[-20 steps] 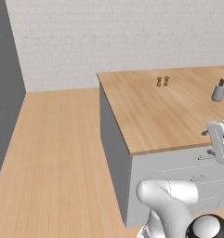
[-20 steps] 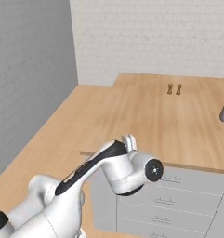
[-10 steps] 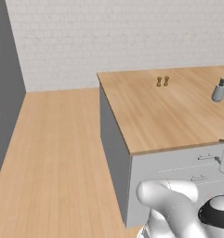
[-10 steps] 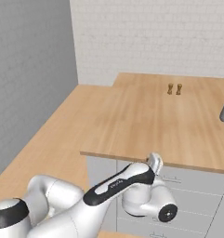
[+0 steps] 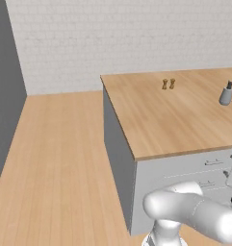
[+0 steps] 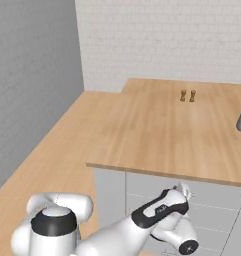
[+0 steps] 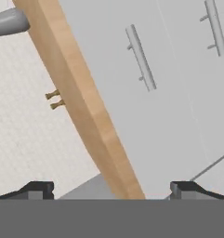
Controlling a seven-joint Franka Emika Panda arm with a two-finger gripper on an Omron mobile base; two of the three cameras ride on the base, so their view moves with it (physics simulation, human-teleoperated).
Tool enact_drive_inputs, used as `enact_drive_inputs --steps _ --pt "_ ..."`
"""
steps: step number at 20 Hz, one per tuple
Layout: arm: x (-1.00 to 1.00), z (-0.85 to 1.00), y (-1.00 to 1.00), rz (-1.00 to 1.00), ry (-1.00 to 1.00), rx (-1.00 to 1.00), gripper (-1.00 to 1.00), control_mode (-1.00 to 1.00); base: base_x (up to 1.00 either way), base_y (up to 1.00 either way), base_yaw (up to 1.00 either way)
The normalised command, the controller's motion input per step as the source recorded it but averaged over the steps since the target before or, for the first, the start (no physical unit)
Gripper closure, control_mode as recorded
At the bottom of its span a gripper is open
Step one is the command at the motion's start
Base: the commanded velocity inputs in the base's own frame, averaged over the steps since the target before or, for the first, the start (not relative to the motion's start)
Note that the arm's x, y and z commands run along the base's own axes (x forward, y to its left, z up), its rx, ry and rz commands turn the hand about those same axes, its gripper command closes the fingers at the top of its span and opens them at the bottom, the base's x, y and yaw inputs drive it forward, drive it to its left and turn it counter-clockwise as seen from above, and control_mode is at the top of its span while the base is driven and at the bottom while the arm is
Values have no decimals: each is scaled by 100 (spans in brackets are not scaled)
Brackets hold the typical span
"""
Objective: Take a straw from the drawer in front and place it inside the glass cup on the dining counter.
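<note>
My gripper (image 7: 111, 188) is open, its two dark fingertips wide apart with nothing between them. It hangs low in front of the light grey drawer fronts, pointing at them. The closest drawer (image 7: 132, 93) is shut, and its slim metal bar handle (image 7: 141, 58) lies ahead of the fingertips. The same drawer fronts (image 6: 212, 200) sit under the wooden top of the dining counter (image 5: 175, 120), where my white arm (image 6: 157, 215) bends down before them. The straw is hidden and the glass cup is out of view.
A grey soap-dispenser bottle (image 5: 225, 93) stands on the counter's right side, and two small brown items (image 5: 168, 84) near its far edge. A second handle (image 7: 215, 28) belongs to a neighbouring drawer. Wooden floor (image 5: 59, 158) spreads left of the counter.
The arm has swung down from the counter's edge to the level of the drawer fronts. The jaws have stayed wide apart.
</note>
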Motion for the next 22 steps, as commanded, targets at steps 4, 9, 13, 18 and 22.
enact_drive_inputs --steps 4,9,13,18,22 --pt "58 -57 -6 -7 -1 1 -100 -100 0 0 0" --pt "66 -56 0 -6 -2 0 -100 -100 0 0 0" --pt "62 -39 -9 -4 0 0 -100 -100 0 0 0" --pt "48 -38 -11 -3 0 0 -100 -100 0 0 0" --pt "42 -38 -8 -1 0 0 -100 -100 0 0 0"
